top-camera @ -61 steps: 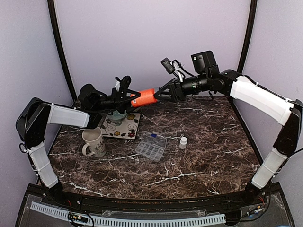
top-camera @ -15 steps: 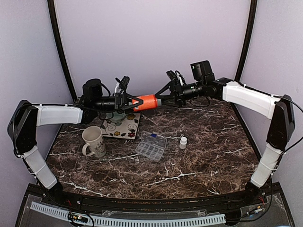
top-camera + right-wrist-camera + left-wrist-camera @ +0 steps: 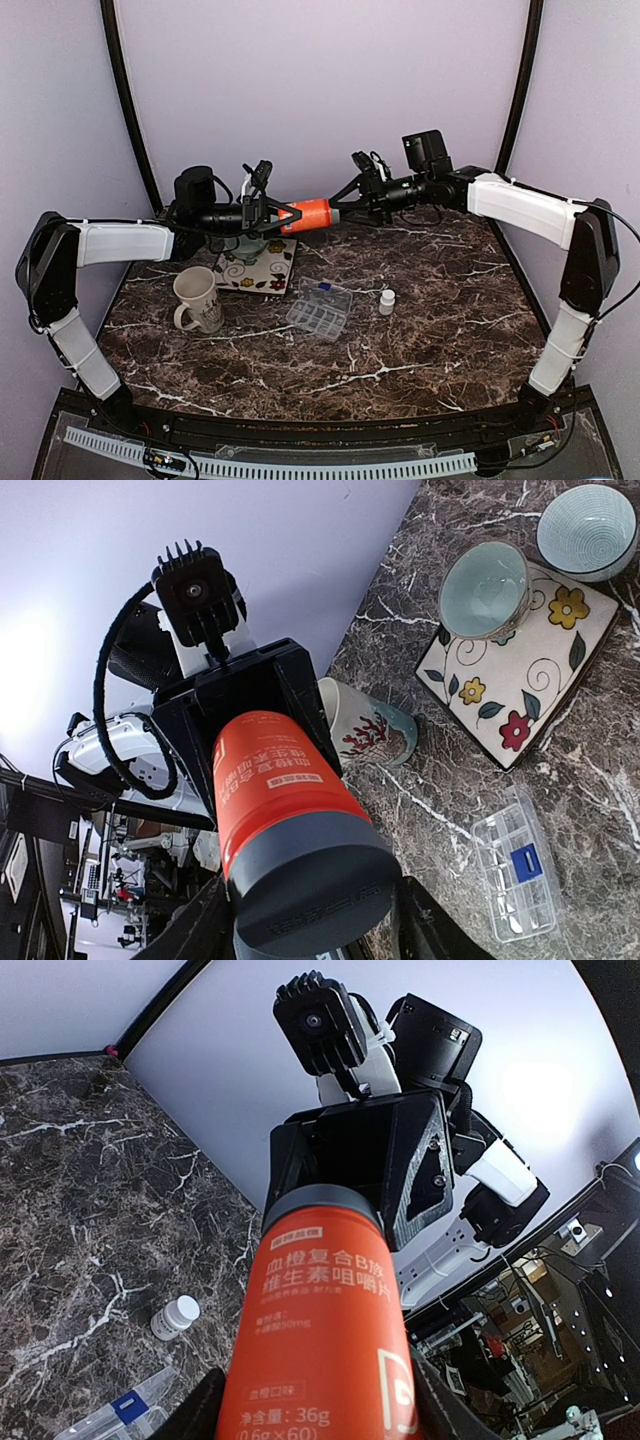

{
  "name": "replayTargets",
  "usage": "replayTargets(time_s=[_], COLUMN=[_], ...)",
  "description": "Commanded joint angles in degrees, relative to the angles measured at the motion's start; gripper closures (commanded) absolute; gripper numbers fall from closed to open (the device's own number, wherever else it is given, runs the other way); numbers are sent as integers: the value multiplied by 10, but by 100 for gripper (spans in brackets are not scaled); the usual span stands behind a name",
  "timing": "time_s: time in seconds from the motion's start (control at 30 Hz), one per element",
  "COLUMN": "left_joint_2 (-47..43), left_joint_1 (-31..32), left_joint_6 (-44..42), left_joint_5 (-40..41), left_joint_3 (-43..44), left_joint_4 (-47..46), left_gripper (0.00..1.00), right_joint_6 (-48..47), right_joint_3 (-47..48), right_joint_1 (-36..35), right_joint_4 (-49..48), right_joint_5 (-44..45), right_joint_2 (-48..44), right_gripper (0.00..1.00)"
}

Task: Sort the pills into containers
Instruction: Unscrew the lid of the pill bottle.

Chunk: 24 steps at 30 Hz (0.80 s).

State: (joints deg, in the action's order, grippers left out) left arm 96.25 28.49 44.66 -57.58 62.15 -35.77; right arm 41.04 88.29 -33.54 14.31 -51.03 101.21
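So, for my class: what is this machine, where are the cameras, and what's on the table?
Two robot arms, each ending in a two-finger pincer. One camera looks down from above; one rides on each wrist. The left pincer holds an orange bottle in mid-air; the right pincer sits around its dark cap, grip unclear. On the table: a clear organiser box, a small white bottle, a cream mug, a flowered mat, two green bowls.

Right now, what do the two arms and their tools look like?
The left arm and right arm have white covered links between black joints, with thin black cables. The left tool and right tool are angular black plastic, each topped by a small finned black camera.
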Motion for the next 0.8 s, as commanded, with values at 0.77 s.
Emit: replayTargets(time_s=[0.77], left_joint_2=[-47], left_joint_1=[-1], left_joint_6=[6], left_joint_5=[4], left_joint_3=[-2], left_joint_4=[-43], left_gripper=[94], right_joint_6=[9], right_joint_3=[-25], right_joint_1=[0], right_joint_4=[-37], right_joint_5=[-11], right_joint_2=[2], right_gripper=[37])
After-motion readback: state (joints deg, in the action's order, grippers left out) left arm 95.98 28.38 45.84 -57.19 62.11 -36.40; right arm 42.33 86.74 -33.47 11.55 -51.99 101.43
